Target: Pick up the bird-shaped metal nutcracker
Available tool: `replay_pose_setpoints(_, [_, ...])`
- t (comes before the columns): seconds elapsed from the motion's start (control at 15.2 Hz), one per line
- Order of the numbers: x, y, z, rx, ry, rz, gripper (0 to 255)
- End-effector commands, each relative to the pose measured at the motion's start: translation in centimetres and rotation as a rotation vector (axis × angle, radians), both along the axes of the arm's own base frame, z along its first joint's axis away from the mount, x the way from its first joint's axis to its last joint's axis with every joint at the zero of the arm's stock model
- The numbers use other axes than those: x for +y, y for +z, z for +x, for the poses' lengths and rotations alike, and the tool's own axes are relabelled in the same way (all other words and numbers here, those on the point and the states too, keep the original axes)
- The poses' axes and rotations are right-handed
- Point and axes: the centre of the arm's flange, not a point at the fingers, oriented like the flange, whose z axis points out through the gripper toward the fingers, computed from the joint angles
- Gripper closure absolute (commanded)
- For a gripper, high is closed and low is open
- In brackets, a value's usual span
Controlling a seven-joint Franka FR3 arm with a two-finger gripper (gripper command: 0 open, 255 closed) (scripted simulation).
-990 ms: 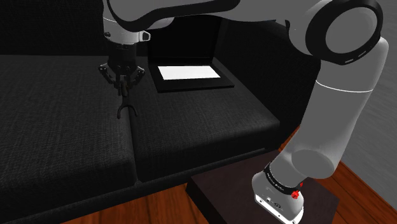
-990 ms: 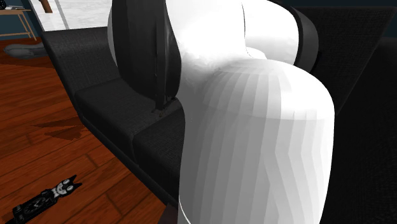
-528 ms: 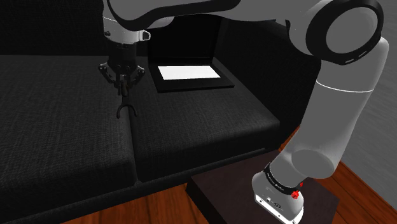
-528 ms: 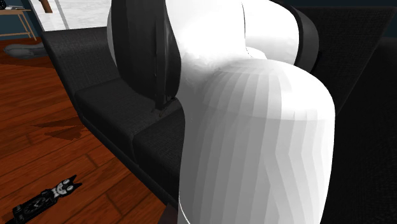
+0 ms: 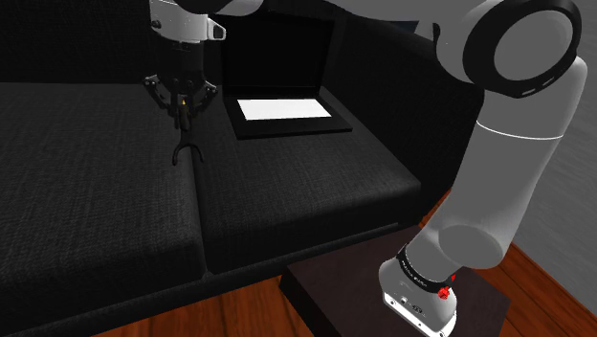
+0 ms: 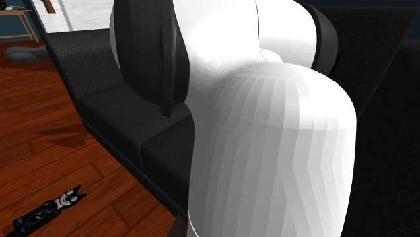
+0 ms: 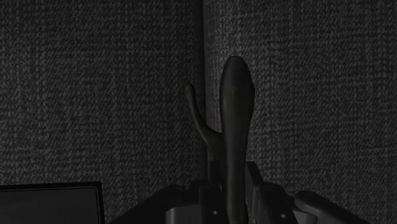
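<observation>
The nutcracker (image 5: 183, 148) is a thin dark piece with two legs forking at its lower end. It hangs from my gripper (image 5: 180, 113) above the seam between two black sofa cushions, clear of the fabric. In the wrist view its dark, rounded body (image 7: 236, 108) runs out from between my fingers (image 7: 207, 194), with a slim curved arm beside it. My gripper (image 7: 230, 194) is shut on the nutcracker.
An open laptop (image 5: 283, 109) with a black screen lies on the sofa cushion (image 5: 306, 182) to the gripper's right in the shoulder view. The arm's white body (image 6: 269, 134) blocks most of the second exterior view. A small black-and-white object (image 6: 50, 209) lies on the wooden floor.
The gripper has risen with the nutcracker held in it. The nutcracker's forked end now hangs higher above the sofa seam.
</observation>
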Motion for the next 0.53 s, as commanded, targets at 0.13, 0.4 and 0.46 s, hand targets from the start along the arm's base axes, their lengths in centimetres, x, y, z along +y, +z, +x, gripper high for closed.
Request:
replay_pose_setpoints(0.13, [0.0,2.1,0.0,0.0,0.0,0.0,255])
replay_pose_setpoints(0.4, [0.0,3.8,0.0,0.0,0.0,0.0,255])
replay_pose_setpoints(0.46, [0.0,3.8,0.0,0.0,0.0,0.0,255])
